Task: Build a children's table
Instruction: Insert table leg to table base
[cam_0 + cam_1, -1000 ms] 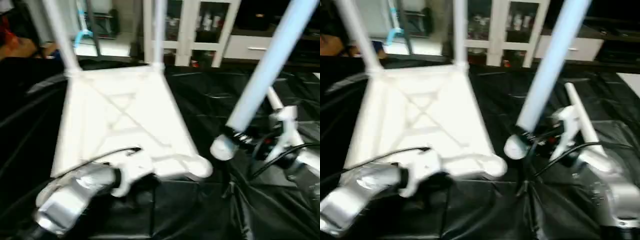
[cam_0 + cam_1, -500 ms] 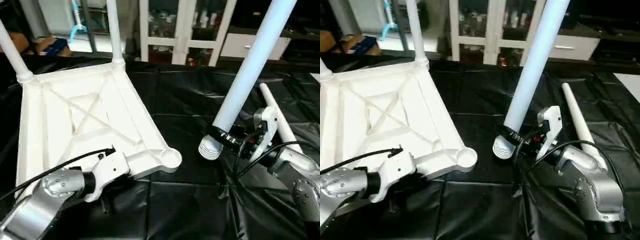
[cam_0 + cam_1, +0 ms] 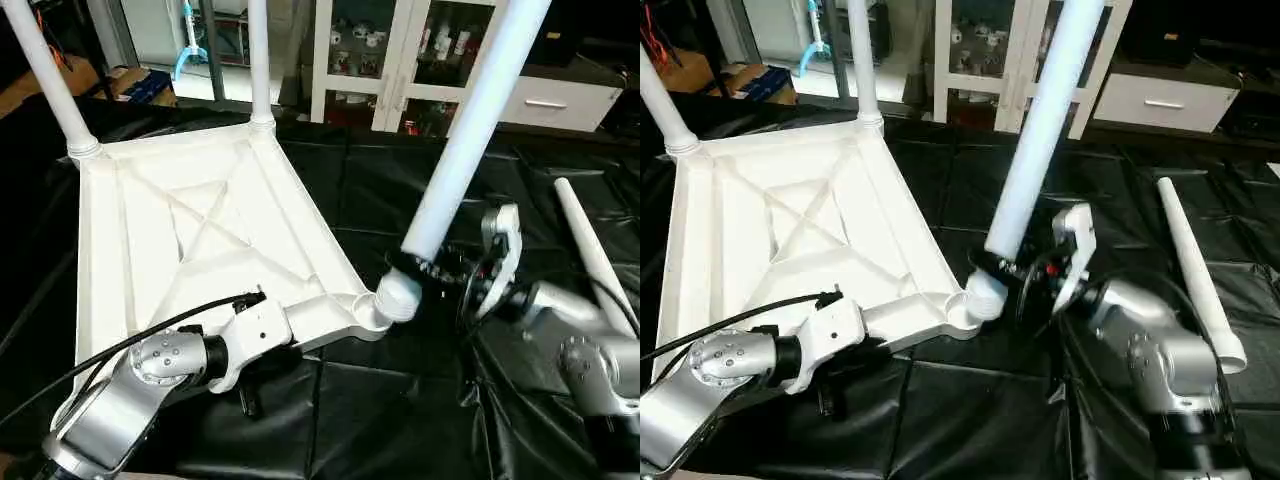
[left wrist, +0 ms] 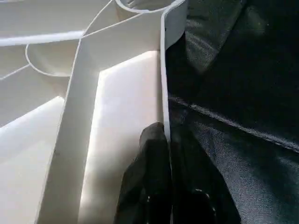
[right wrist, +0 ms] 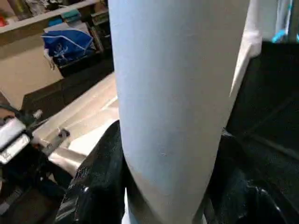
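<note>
Table top [image 3: 190, 250] is lying upside down on the black-covered surface [image 3: 400, 420], ribs up, with two legs already standing in the far corner sockets. The left tool [image 4: 161, 158] is pinched shut on the thin rim of the near edge, one finger inside the rim and one outside. The right tool [image 3: 1025, 275] is clamped around the third leg [image 3: 465, 125] just above its fat ribbed end, which sits right at the near corner socket [image 3: 360, 305]. The fourth leg [image 3: 1195, 265] is lying loose off to the right. Looks like light, stiff, slick plastic, so I'd guess a long leg tips easily. Gripping low near the base seems smart.
</note>
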